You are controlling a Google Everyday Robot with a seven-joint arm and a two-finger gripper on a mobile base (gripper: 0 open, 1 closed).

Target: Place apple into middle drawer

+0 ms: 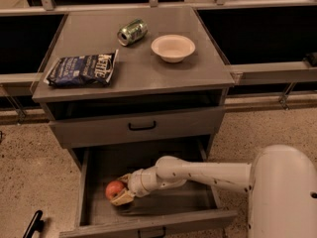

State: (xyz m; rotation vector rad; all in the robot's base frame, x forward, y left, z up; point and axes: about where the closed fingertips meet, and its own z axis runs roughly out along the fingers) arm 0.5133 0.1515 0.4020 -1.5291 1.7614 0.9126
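I have the gripper (119, 190) inside the drawer (171, 206), jaws opening around the apple (113, 188), which sits between them. The drawer floor lies just below the jaws. The apple is round, so I judge any release angle will do.
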